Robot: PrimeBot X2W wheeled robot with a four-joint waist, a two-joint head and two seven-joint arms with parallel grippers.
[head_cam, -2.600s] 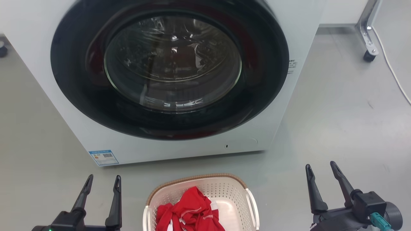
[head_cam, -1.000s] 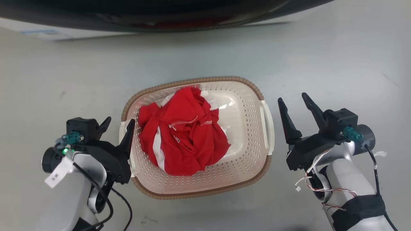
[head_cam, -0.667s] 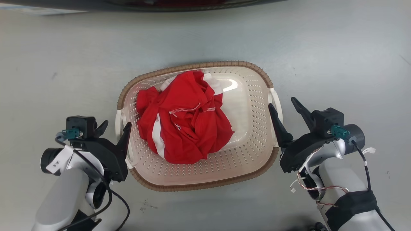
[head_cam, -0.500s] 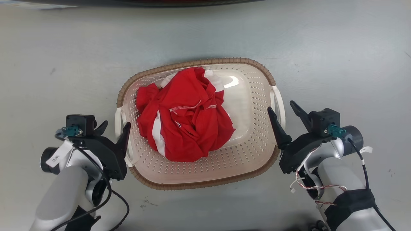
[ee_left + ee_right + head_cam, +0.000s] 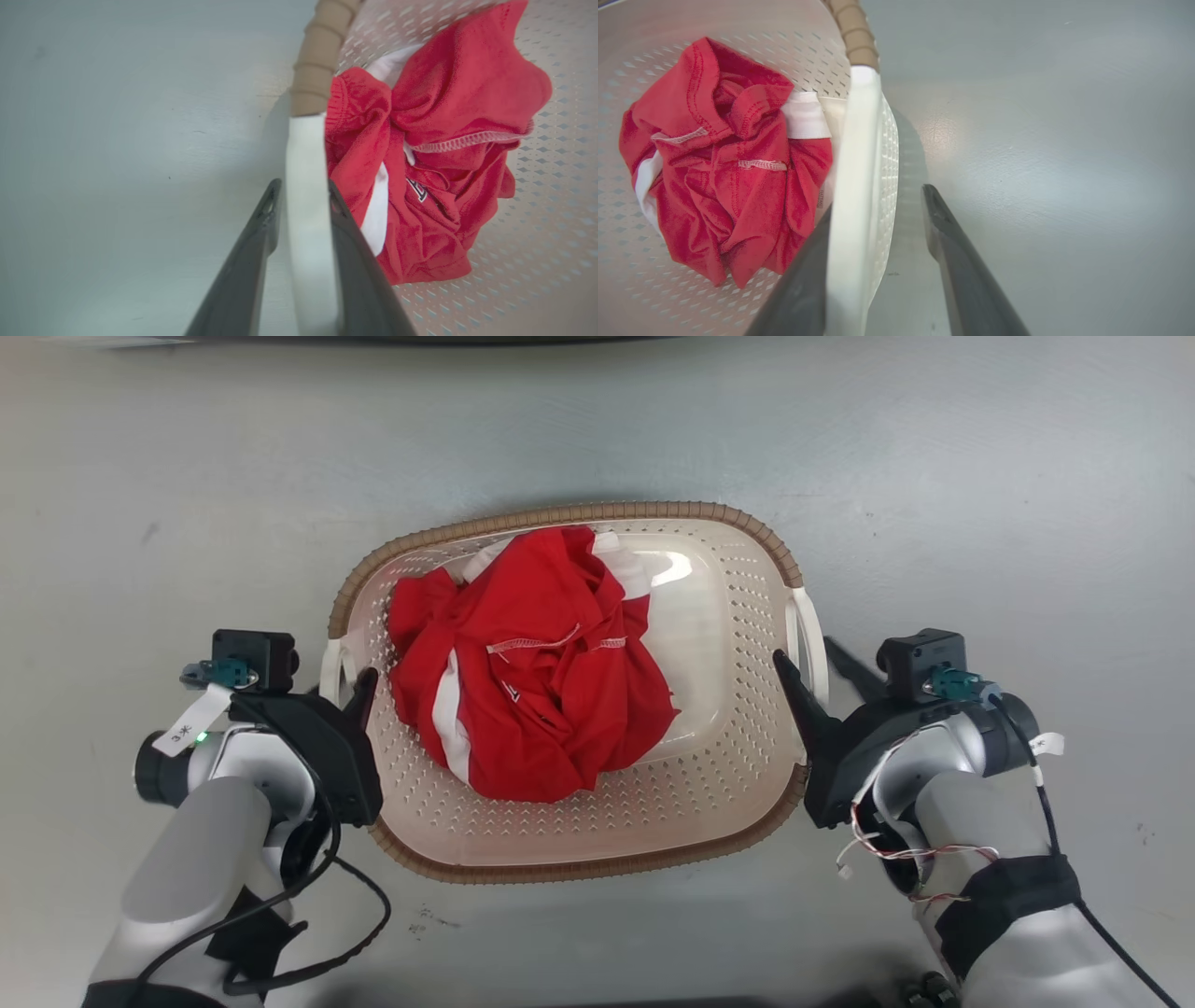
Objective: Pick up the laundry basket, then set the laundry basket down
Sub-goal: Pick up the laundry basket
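Left pincer [image 5: 302,184] is closing on the perforated laundry basket [image 5: 747,616], red cloth [image 5: 532,681] inside; right pincer [image 5: 878,200], released, is straddling its handle [image 5: 857,140].

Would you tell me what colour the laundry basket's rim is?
Brown woven-look rim on the cream perforated basket; head view shows it best.

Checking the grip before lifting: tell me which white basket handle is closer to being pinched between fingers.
The left handle: the left gripper is closing on it from both sides. The right handle lies inside the right gripper, whose outer finger stands clear of it.
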